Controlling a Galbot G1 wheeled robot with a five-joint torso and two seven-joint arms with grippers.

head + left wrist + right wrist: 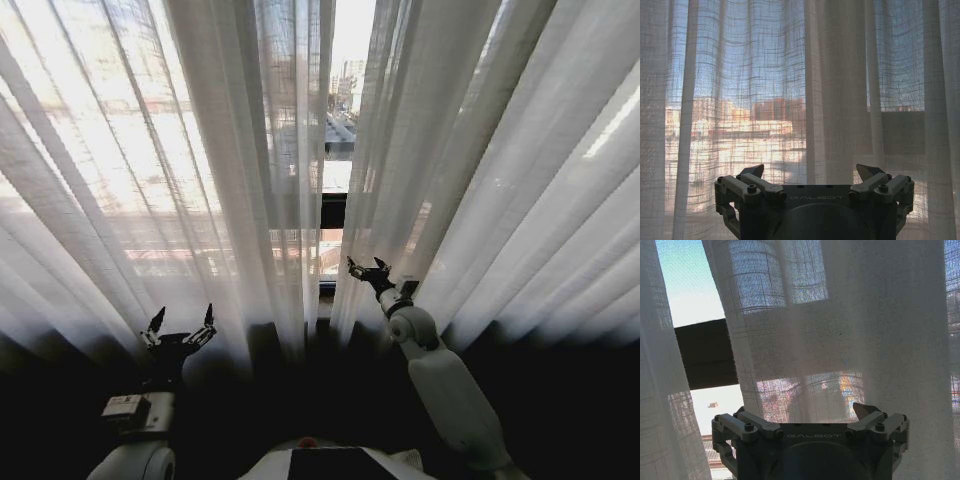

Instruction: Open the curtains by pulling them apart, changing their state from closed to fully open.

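The curtains [480, 150] hang across the whole window ahead, their long axis vertical and the pleats running top to bottom, fanning outward toward the upper edge of the head view. The left panel [130, 170] fills from 9 to 12 o'clock, the right panel from 12 to 3 o'clock. Between them, at about 12 o'clock, a narrow slit stands open, showing sky, buildings and a dark window frame [333, 210] crossing it.

The left gripper [180, 325] sits low at about 7 o'clock, pointing at the left panel with its fingers spread wide and nothing between them; it looks just short of the fabric, though contact is hard to judge. In the left wrist view the weave [790, 90] hangs directly ahead of the released fingers [760, 181].

The right gripper [367, 267] reaches to the inner edge of the right panel, just right of the slit near 6 o'clock of centre. Its jaws are parted, holding nothing. In the right wrist view the cloth [870, 330] hangs ahead of the fingers [757, 424].

Both gripper bodies carry the embossed word "GALBOT" [816, 197].
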